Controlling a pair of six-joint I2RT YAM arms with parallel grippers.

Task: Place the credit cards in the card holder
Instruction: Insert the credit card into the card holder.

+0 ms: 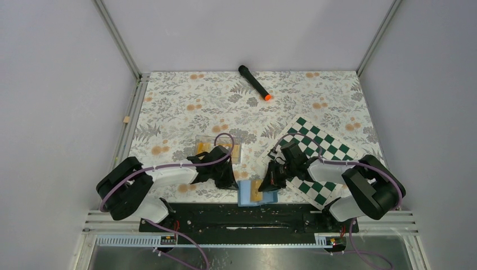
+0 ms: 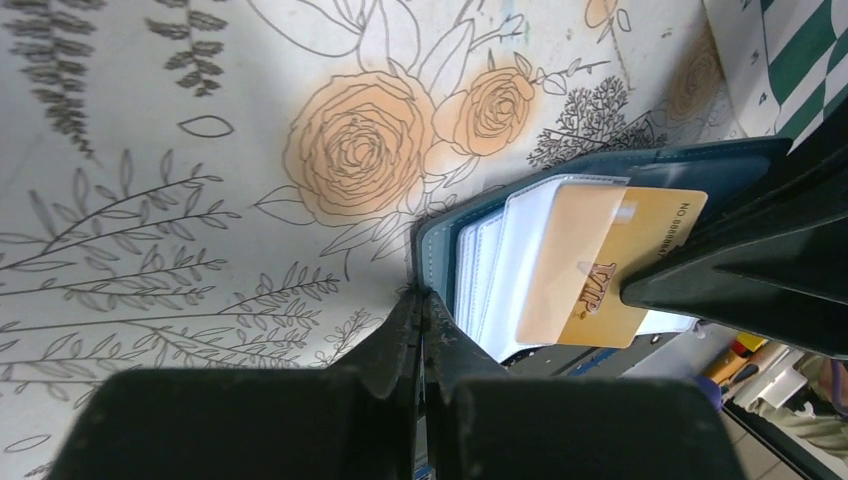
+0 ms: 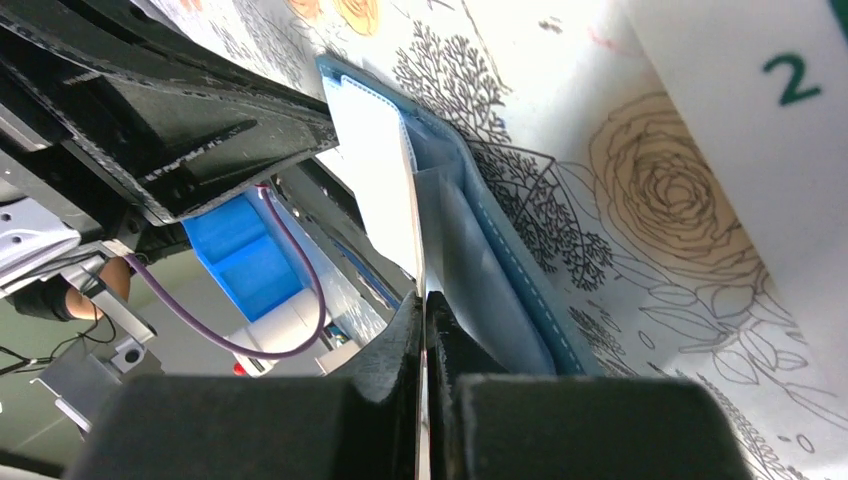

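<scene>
We find the left gripper [image 2: 422, 305] with its jaws pressed together, the tips touching the near edge of the card holder [image 2: 600, 170]. We cannot tell whether they pinch any of the soft cover. The card holder lies open on the flowered tablecloth [image 2: 200, 150], just to the right of those tips and between the two grippers.

The right gripper [image 3: 425, 300] is clamped on a credit card [image 2: 650, 240], which its own camera sees edge-on as a thin line between the fingers. Seen from the left wrist, the card's far end sits partly under one of the clear sleeves [image 2: 490, 275] of the card holder, straight ahead of the right gripper's tips. The held end is outside the sleeve (its gold face and printed lettering show plainly).

Just beyond the left gripper stands a clear tray [image 1: 216, 136] with the other cards [image 1: 201, 148] in it. The chessboard [image 1: 323, 147] lies under and beyond the right gripper, and a black microphone [image 1: 253, 81] with an orange tip lies well beyond both.
</scene>
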